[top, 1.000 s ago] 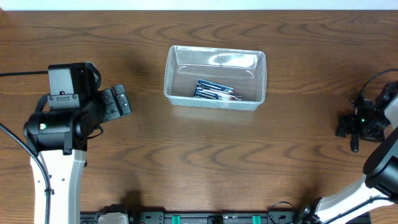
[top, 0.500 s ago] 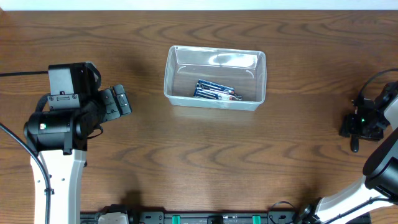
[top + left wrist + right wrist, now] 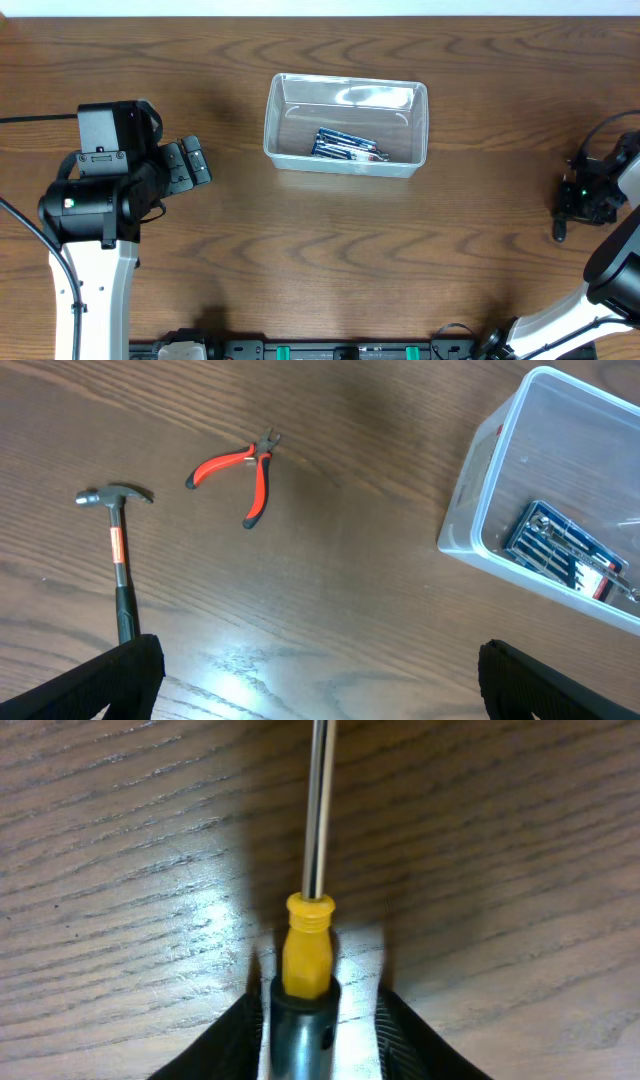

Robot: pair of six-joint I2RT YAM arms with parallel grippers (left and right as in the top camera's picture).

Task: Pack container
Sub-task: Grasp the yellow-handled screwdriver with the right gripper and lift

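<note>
At the bottom of the right wrist view the right gripper [image 3: 320,1035] straddles a screwdriver [image 3: 305,945] on the table [image 3: 100,870]; whether its jaws clamp the handle I cannot tell. The left gripper [image 3: 315,670] holds its jaws wide apart. Beyond them lie a hammer [image 3: 118,560] at left, then pliers [image 3: 240,470] upper left. The container [image 3: 470,510] sits upper right, a blue packet [image 3: 560,545] inside.

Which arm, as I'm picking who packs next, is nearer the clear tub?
Left. The left gripper sits a short way left of the tub; the right gripper is much farther off to its right.
</note>
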